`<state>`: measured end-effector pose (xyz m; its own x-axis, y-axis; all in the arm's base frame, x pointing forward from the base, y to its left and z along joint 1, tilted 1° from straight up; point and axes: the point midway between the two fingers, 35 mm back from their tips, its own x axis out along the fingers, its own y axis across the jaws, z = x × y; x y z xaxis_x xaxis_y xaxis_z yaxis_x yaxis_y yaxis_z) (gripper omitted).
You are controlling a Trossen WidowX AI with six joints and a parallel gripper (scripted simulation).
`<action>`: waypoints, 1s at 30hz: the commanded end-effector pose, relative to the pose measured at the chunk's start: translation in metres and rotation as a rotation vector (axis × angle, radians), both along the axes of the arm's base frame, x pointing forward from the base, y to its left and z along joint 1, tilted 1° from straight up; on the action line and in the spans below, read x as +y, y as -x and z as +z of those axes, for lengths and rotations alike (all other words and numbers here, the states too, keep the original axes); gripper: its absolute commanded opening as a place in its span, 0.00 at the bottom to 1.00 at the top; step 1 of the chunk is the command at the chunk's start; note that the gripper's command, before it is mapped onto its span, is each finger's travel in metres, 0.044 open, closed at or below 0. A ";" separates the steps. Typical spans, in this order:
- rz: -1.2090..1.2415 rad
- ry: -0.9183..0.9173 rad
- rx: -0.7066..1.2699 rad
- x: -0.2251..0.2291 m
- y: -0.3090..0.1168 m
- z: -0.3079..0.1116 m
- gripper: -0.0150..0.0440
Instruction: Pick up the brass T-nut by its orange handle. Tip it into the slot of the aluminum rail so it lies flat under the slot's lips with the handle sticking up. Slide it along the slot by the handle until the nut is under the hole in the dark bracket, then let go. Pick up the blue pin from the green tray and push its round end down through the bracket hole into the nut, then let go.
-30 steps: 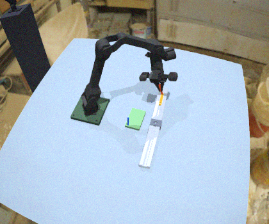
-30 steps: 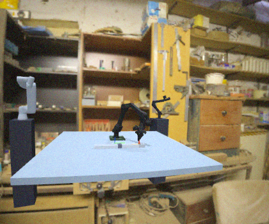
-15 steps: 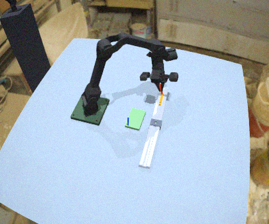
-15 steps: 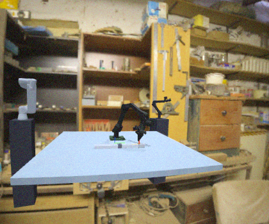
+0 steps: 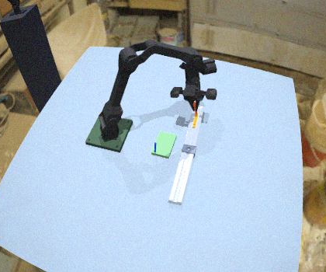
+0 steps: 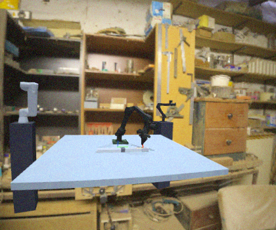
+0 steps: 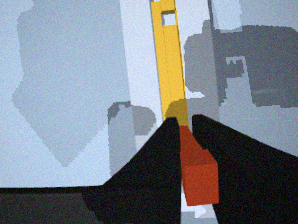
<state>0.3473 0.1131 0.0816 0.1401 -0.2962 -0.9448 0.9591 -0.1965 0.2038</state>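
Note:
My gripper (image 5: 195, 109) (image 6: 143, 144) (image 7: 184, 125) is shut on the orange handle (image 7: 201, 182) of the T-nut, over the rail's far end. The brass T-nut (image 5: 195, 121) (image 7: 171, 70) lies lengthwise along the slot of the aluminum rail (image 5: 181, 175) (image 6: 106, 150), its square hole showing in the wrist view; whether it is under the lips I cannot tell. The handle sticks up from its end at the gripper. The dark bracket (image 5: 192, 151) (image 6: 123, 150) sits across the rail, nearer the camera than the nut. The blue pin (image 5: 155, 147) (image 6: 117, 144) stands upright in the green tray (image 5: 167, 141).
The green tray lies left of the rail in the top view, between it and the arm's dark green base plate (image 5: 126, 132) (image 6: 124, 141). The gripper's shadow falls over the rail and the blue table (image 5: 234, 186) (image 6: 116, 171). A dark pillar (image 5: 30, 54) stands beyond the table's edge.

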 end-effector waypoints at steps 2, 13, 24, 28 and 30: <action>0.005 -0.004 0.011 0.000 -0.001 0.001 0.00; 0.006 -0.008 0.033 0.000 -0.003 0.001 0.00; 0.007 -0.012 0.055 0.000 -0.004 0.001 0.00; 0.007 -0.014 0.063 0.000 -0.004 0.001 0.00; 0.007 -0.014 0.067 0.000 -0.005 0.001 0.00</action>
